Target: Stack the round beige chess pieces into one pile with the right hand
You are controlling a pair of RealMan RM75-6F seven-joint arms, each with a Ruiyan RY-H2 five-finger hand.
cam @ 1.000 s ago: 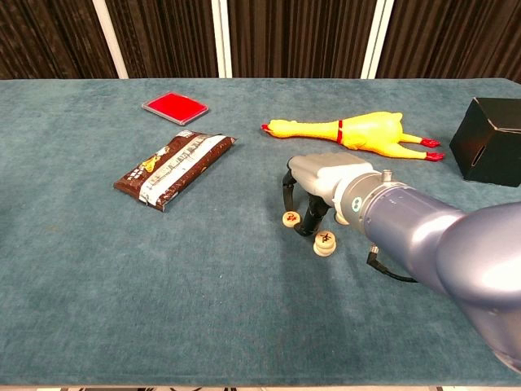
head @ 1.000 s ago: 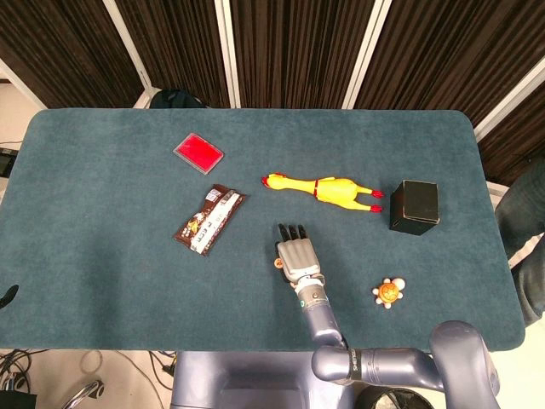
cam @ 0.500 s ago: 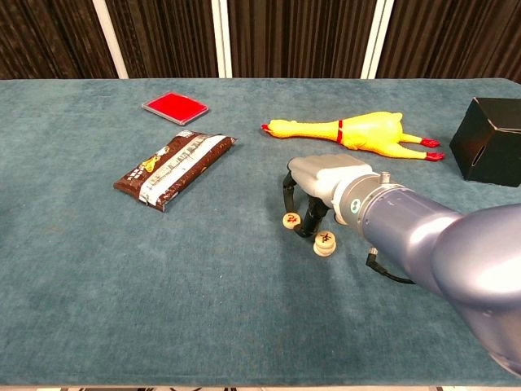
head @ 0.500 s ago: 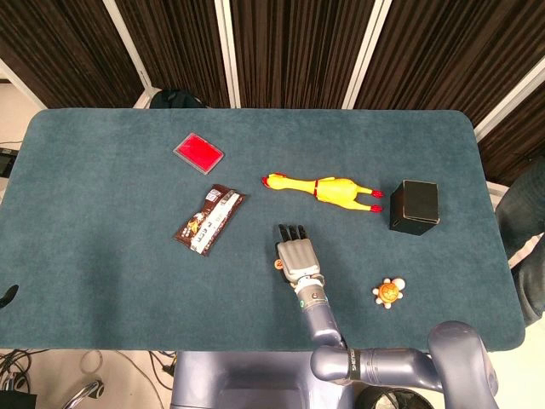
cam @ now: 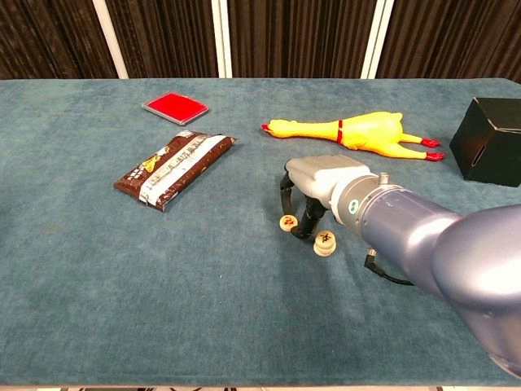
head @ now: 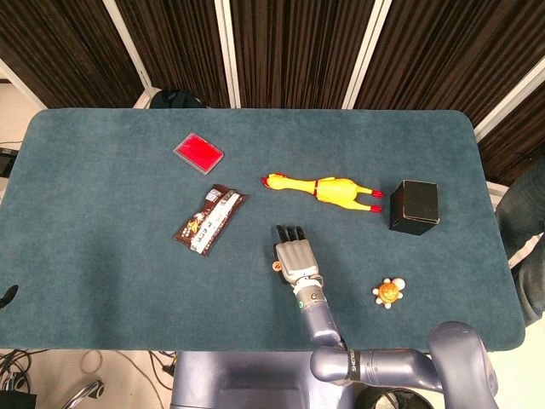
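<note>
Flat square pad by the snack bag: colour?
Red, with a pale rim; the pad shows best in the chest view.

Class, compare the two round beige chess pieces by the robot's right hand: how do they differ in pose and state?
The left chess piece is tilted, pinched by the right hand; the right chess piece lies flat and free on the table. Its mark is dark; the tilted one's is reddish. Both are round beige discs.

Grey robot hand (cam: 319,181), black fingers, glossy blue-grey arm (cam: 423,236)
</note>
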